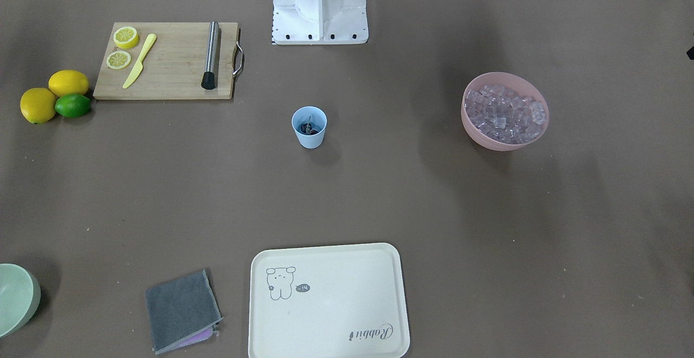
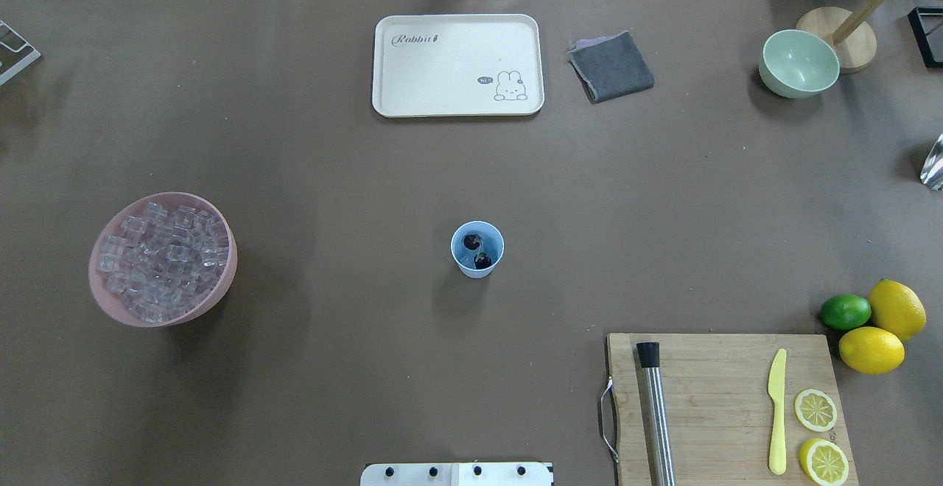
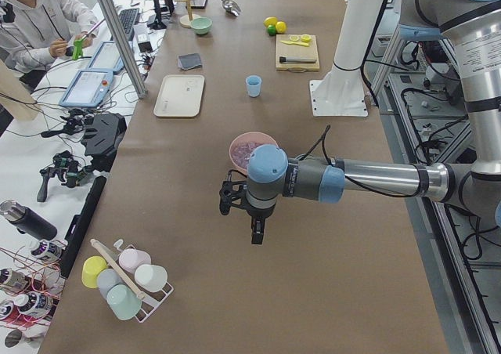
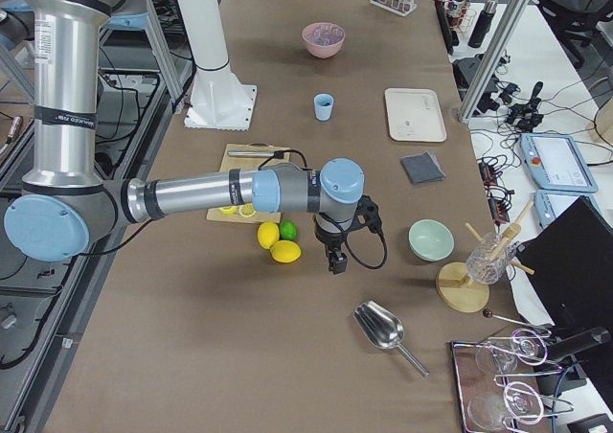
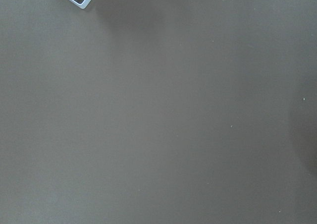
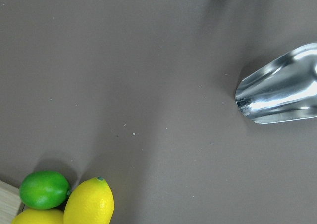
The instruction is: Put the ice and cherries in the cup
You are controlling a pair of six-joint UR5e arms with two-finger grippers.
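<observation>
The light blue cup [image 2: 477, 249] stands upright at the table's middle, also in the front view [image 1: 309, 126]. The dark cherries [image 2: 477, 252] lie inside it. The ice [image 2: 162, 258] fills the pink bowl [image 1: 470, 125] on my left side. My left gripper [image 3: 254, 232] hangs over bare table beyond that bowl, past the table's left end of the overhead view; I cannot tell if it is open. My right gripper [image 4: 335, 261] hangs over the table beside the lemons [image 4: 278, 243], near a metal scoop [image 6: 280, 92]; I cannot tell its state either.
A cutting board [image 2: 726, 405] holds a steel muddler [image 2: 656, 412], a yellow knife and lemon slices. Two lemons and a lime [image 2: 846, 311] lie beside it. A cream tray [image 2: 457, 65], a grey cloth [image 2: 611, 66] and a pale green bowl [image 2: 799, 63] sit at the far side.
</observation>
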